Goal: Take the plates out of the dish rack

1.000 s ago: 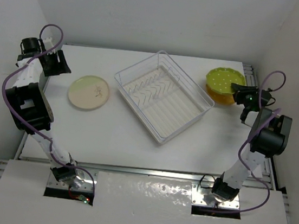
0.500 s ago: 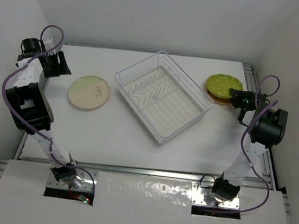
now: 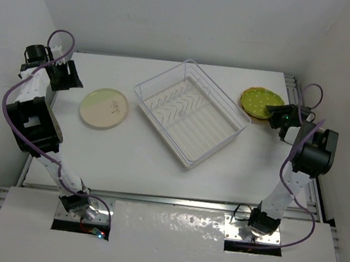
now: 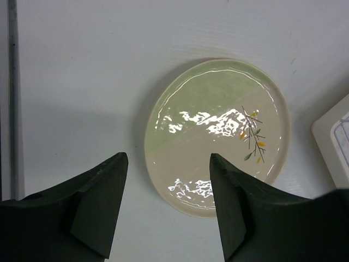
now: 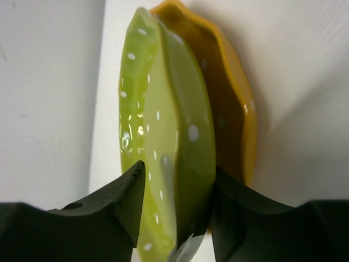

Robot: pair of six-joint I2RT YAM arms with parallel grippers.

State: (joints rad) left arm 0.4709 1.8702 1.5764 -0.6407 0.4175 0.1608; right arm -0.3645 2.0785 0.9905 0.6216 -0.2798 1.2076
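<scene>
The dish rack [image 3: 200,131], a white wire basket, stands empty at the table's centre. A pale green-and-cream plate [image 3: 104,108] lies flat to its left and also shows in the left wrist view [image 4: 218,131]. My left gripper [image 3: 67,74] is open and empty, hovering over that plate's edge [image 4: 168,158]. At the right, the olive-green dotted plate [image 3: 257,101] rests on the orange-yellow plate [image 3: 253,116]. My right gripper [image 3: 276,115] is opening around the green plate's rim [image 5: 163,131], one finger between it and the orange plate [image 5: 234,103]. The cream-and-pink plate is out of view.
White walls close in on the left, back and right. The table's metal rail runs along the right edge [image 3: 293,88] next to the stacked plates. A corner of the rack [image 4: 332,142] shows in the left wrist view.
My right gripper has lowered the olive-green plate from a tilt until it lies flat on the orange-yellow plate. The left arm has not moved.
</scene>
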